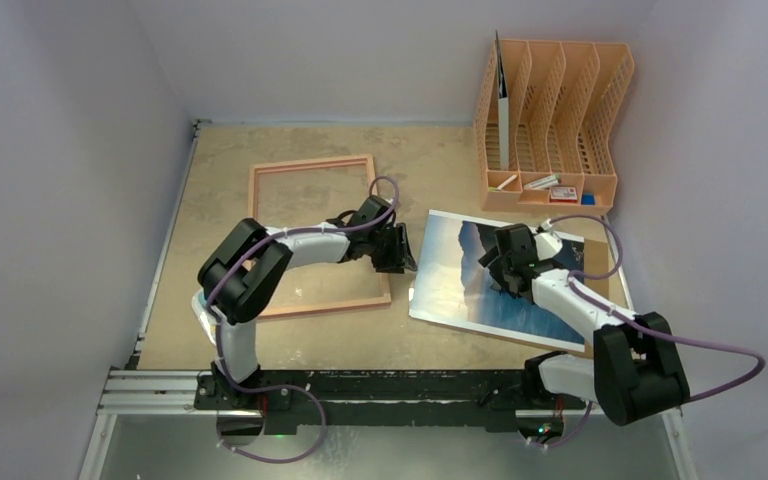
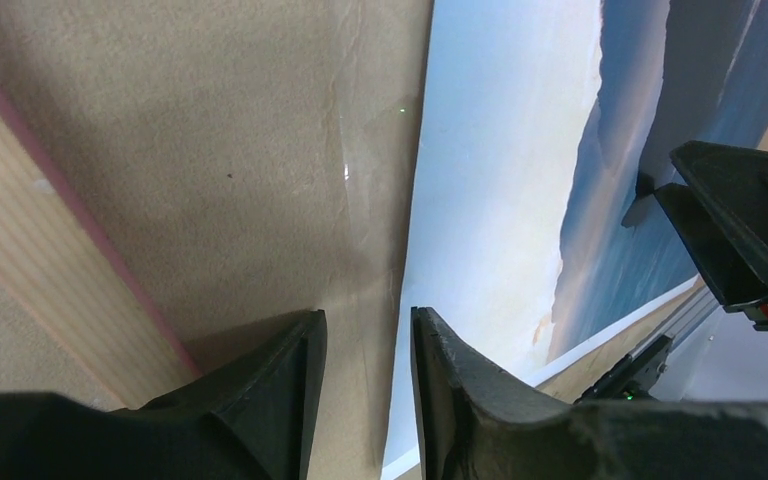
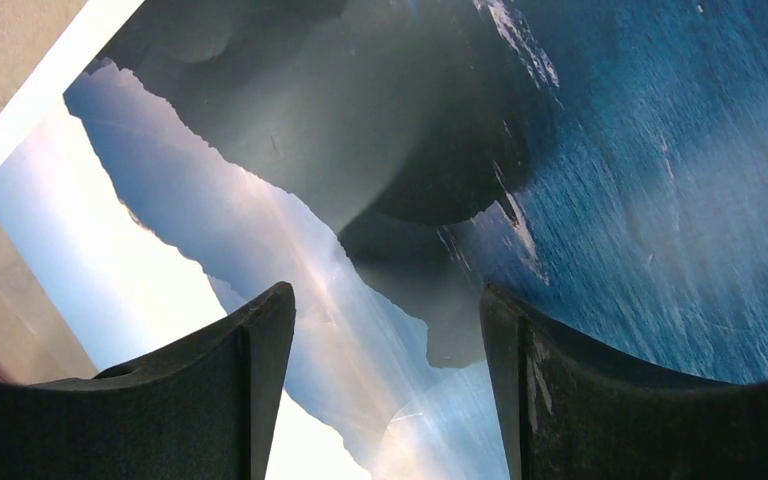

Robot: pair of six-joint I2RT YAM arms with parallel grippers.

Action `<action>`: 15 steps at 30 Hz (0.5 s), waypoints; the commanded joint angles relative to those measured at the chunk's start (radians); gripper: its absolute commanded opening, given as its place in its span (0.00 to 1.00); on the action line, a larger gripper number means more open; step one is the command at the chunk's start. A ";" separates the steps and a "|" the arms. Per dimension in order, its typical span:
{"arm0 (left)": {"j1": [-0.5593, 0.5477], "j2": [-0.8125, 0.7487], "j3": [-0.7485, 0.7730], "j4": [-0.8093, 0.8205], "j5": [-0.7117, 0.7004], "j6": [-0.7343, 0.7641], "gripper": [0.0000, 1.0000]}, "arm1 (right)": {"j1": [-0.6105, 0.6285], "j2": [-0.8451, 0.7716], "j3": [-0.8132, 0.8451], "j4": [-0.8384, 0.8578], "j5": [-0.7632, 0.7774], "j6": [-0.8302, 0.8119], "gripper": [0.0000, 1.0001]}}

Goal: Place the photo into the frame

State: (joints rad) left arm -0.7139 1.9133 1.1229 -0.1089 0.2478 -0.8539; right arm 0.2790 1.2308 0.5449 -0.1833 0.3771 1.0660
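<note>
Left wrist view: my left gripper (image 2: 368, 320) has its jaws part open, w/ nothing clamped that I can see; bare table (image 2: 210, 130) shows in the gap; the pale-sky edge of the photo (image 2: 500, 180) runs just beside one finger (image 2: 460, 400), touching or not I can't tell; close by the other finger lies a wood rail of the frame (image 2: 10, 230) w/ its thin pink edge. Right wrist view: my right gripper (image 3: 385, 300) has jaws spread wide, gripping nothing; both fingers hang over the photo's picture side, dark cliffs & blue sea filling the gap btwn them; whether the tips touch the paper I can't tell. Top view: left gripper sits btwn the frame's right rail & the photo's left edge, about mid-table; my left arm (image 1: 260, 265) reaches across the frame's middle; right gripper is over the photo's middle, approx. Photo lies picture side up on the right half of the table, skewed to the edges, one corner close to the right edge; it's outside the frame, just beside it. Frame lies flat on the left half, apart from the left edge; table surface shows thru its opening. Orange file rack (image 1: 560, 100) stands in the far right corner, a dark & white flat item (image 1: 501, 100) upright in its leftmost slot, small bits in its front tray.
</note>
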 commanded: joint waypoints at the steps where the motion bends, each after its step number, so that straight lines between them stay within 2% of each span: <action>1: -0.003 0.063 -0.012 -0.013 0.027 -0.002 0.39 | -0.006 0.003 0.010 -0.017 0.014 -0.054 0.70; 8: -0.003 0.091 -0.065 0.092 0.156 -0.075 0.48 | -0.012 0.088 -0.037 0.054 -0.049 -0.043 0.70; 15: -0.002 0.049 -0.117 0.234 0.215 -0.140 0.52 | -0.018 0.091 -0.057 0.091 -0.074 -0.047 0.69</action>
State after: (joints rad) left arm -0.6941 1.9461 1.0634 0.0948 0.4232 -0.9569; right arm 0.2665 1.2892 0.5362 -0.0418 0.3576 1.0176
